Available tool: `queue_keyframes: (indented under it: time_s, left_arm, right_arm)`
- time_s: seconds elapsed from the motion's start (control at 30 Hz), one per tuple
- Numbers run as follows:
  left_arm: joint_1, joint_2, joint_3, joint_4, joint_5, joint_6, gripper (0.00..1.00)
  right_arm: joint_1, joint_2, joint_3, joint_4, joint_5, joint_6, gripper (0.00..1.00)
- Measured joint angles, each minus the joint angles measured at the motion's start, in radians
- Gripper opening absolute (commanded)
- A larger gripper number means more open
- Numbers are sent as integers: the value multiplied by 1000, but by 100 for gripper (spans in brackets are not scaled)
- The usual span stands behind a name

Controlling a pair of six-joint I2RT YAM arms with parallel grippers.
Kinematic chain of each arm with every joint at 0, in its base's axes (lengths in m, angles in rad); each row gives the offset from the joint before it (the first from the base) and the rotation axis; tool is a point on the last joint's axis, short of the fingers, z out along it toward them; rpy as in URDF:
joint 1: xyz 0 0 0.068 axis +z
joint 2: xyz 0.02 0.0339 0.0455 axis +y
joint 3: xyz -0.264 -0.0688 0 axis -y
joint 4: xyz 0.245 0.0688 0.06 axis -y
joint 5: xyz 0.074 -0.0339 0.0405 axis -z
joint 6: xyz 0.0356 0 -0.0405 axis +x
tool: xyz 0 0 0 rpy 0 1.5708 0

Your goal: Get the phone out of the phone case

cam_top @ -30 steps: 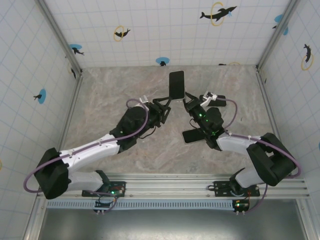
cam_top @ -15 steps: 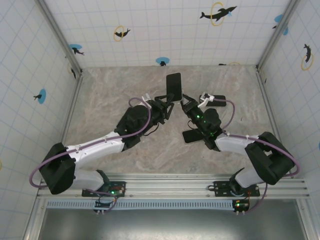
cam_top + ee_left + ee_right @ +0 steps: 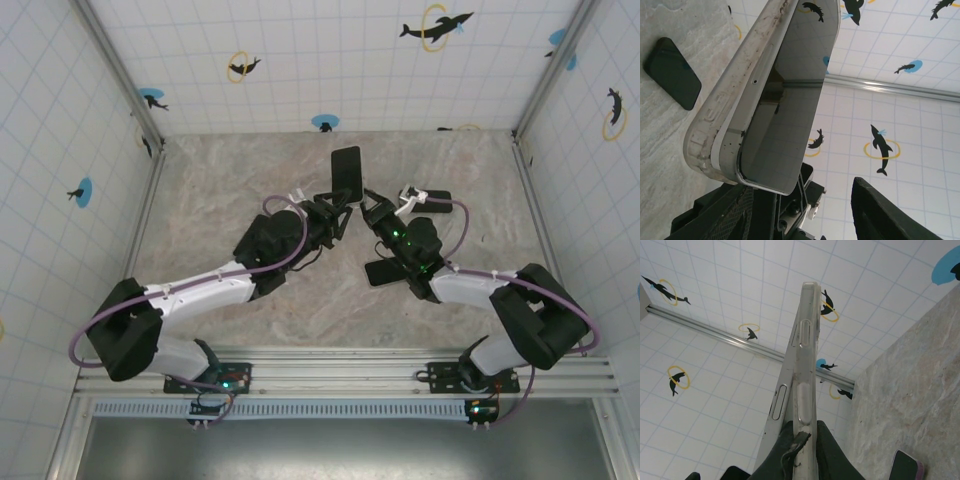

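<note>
Phone and case: We are looking at a dark glass-fronted phone (image 3: pixel 790 95) seated in a clear scuffed rubbery case (image 3: pixel 735 85). The pair is standing upright in the air above the grey marbled tabletop (image 3: pixel 220 180), between the two arms.
Right gripper: The right gripper (image 3: pixel 801 432) is pinching the lower edge of the case, its fingers pressed together on the rim.
Left gripper: The left gripper (image 3: pixel 795 202) is sitting at the bottom end of the phone with its jaws spread. One finger is standing apart from the glass, so we are judging it is not clamping.
Handling: We are expecting a stiff, fairly dense phone with slick, breakable glass, inside a light shell that is flexing rather than sliding.
Where to hold: We are favouring the rim of the case for one gripper. The other should be pushing or peeling at a corner lip, not squeezing the screen.
Left wrist view: It is showing us the screen face, the dirty lip of the case and a second dark flat slab (image 3: pixel 671 72) lying on the table.
Right wrist view: It is showing us the side buttons of the case edge-on.
Top view: It is showing us both arms meeting at the phone (image 3: pixel 346 173).
</note>
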Motion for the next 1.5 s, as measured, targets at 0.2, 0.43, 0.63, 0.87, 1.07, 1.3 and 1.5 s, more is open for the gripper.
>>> queue_keyframes:
  time_s: [0.2,0.43,0.63,0.87,1.07,1.3,1.5]
  left_arm:
    - [0,0,-12,16,-34,0,50]
    - [-7,0,0,-41,-72,5,44]
    - [-7,14,30,-75,-98,5,38]
    - [-5,45,63,-74,-116,8,29]
    - [-5,54,97,-69,-114,19,17]
    - [-5,54,114,-66,-108,32,10]
    - [-5,54,116,-67,-97,36,4]
  right_arm:
    - [11,0,0,1,6,-4,0]
    - [53,0,-17,0,90,-2,0]
    - [85,0,-22,10,162,2,0]
    - [105,0,-33,44,192,5,0]
    - [108,0,-33,60,204,5,0]
    - [111,0,-33,32,229,5,0]
    - [105,0,-33,21,245,12,0]
